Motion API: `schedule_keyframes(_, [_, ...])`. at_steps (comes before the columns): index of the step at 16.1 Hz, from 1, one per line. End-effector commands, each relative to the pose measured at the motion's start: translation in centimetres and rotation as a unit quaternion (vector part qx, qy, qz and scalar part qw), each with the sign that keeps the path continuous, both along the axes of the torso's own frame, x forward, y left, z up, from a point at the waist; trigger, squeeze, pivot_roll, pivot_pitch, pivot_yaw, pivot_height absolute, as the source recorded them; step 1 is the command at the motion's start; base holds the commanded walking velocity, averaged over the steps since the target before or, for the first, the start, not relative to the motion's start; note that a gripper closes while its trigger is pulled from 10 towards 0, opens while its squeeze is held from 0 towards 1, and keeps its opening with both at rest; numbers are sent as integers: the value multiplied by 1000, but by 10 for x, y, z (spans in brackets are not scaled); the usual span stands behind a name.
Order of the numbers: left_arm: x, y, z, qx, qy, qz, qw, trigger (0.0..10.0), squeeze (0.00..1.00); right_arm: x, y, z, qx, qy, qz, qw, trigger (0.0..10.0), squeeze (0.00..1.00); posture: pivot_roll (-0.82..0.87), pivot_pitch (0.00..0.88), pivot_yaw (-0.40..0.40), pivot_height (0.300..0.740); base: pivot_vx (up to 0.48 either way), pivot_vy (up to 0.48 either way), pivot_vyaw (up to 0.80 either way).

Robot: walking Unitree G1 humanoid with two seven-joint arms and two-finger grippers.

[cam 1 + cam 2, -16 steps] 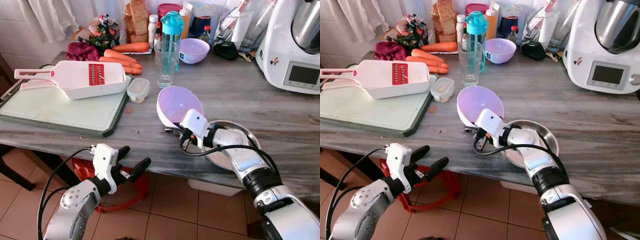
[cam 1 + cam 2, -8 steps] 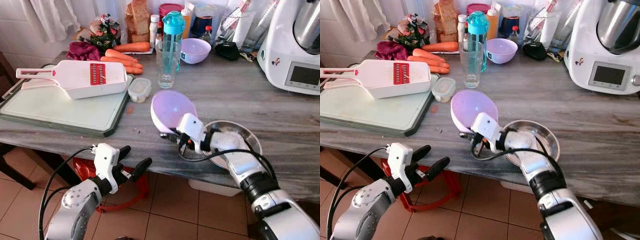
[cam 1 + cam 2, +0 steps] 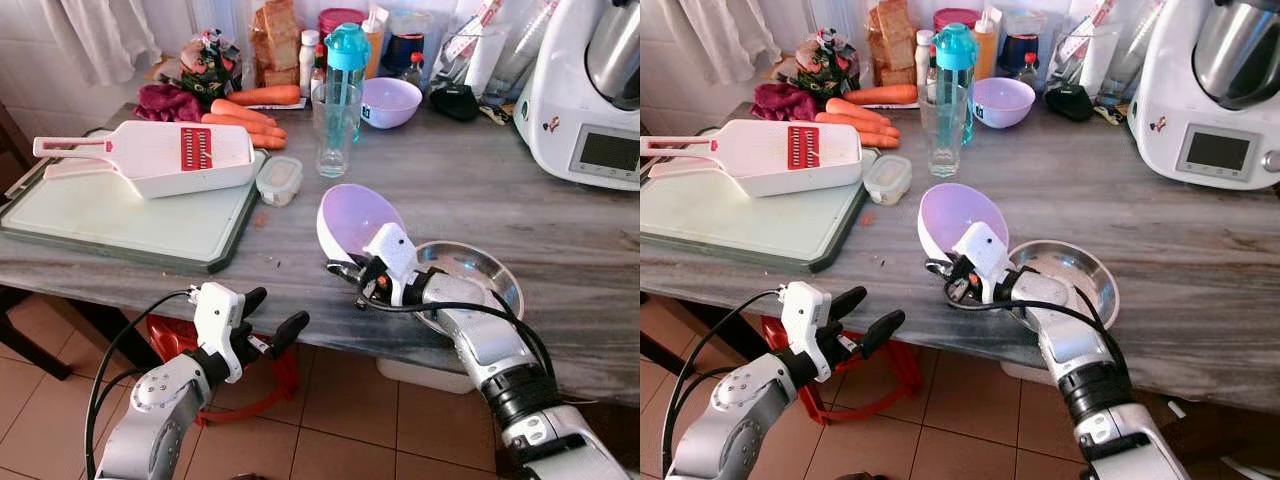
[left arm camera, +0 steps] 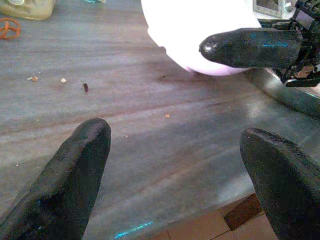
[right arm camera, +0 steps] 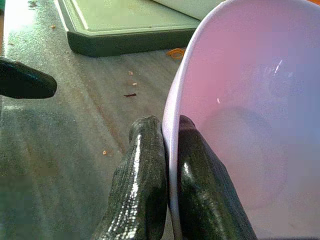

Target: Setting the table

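My right gripper (image 3: 343,268) is shut on the rim of a lilac bowl (image 3: 355,218), one finger inside and one outside, as the right wrist view shows (image 5: 170,127). The bowl (image 5: 250,115) is tilted on its side just over the grey table top (image 3: 470,190), near the front edge. Right beside it sits a round steel dish (image 3: 500,278). My left gripper (image 3: 272,314) hangs open at the table's front edge, holding nothing; its wrist view looks across the table top at the bowl's underside (image 4: 200,30).
A second lilac bowl (image 3: 388,100), a tall glass (image 3: 335,130) and a teal bottle (image 3: 345,55) stand further back. To the left lie a green cutting board (image 3: 110,215), a white slicer (image 3: 150,155), a small lidded tub (image 3: 277,180) and carrots (image 3: 245,115). A white kitchen machine (image 3: 590,100) is at the back right.
My right gripper carried the bowl a little left, then back right beside the steel dish, and it now stands more upright. My left arm has crept slightly forward.
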State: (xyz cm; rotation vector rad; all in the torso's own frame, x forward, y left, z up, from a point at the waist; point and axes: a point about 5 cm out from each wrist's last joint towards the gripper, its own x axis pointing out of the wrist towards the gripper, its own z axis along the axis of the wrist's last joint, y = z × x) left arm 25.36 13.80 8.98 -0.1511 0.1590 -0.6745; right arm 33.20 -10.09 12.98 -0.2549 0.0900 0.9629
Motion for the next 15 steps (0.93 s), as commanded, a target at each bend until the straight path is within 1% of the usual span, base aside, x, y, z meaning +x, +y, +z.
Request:
schedule_keyframes(1, [0,-1,-1,4,2,-1,1000,10000,0,-3,-4,-7,-7,18,-9,1000,10000,1000,73,75,-3,740,0,0,0])
schedule_keyframes(2, [2,-2,-2,3,2,-1,1000,10000,0,-3,-3,-7,-7,22,-17,1000,10000,796,71,71,-5,740,0,0,0])
schedule_keyframes(3, [3,-2,-1,3,2,-1,1000,10000,0,-4,-2,-5,-3,22,-16,1000,10000,729,71,71,-5,740,0,0,0])
schedule_keyframes(4, [4,-3,-1,3,1,0,1000,10000,0,-4,-1,-3,4,21,-21,1000,10000,290,73,68,-8,740,0,0,0])
schedule_keyframes(5, [3,-3,-2,2,1,2,1000,10000,0,-5,0,-2,8,26,-25,999,10000,0,74,67,-10,740,0,0,0])
schedule_keyframes(9, [1,-3,-5,4,5,2,1000,10000,0,-6,0,-4,10,34,-32,999,10000,0,75,67,-14,740,0,0,0])
schedule_keyframes(10, [1,-3,-5,4,6,2,1000,10000,0,-7,-2,-8,0,37,-37,999,10000,0,75,67,-14,740,0,0,0])
schedule_keyframes(13, [1,-2,-5,5,7,0,1000,10000,0,-11,-7,-16,4,58,-56,997,10000,0,72,71,-7,740,0,0,0])
schedule_keyframes(15, [1,-3,-6,7,9,-2,1000,10000,0,-12,-8,-18,1,63,-59,996,10000,0,70,75,-3,740,0,0,0])
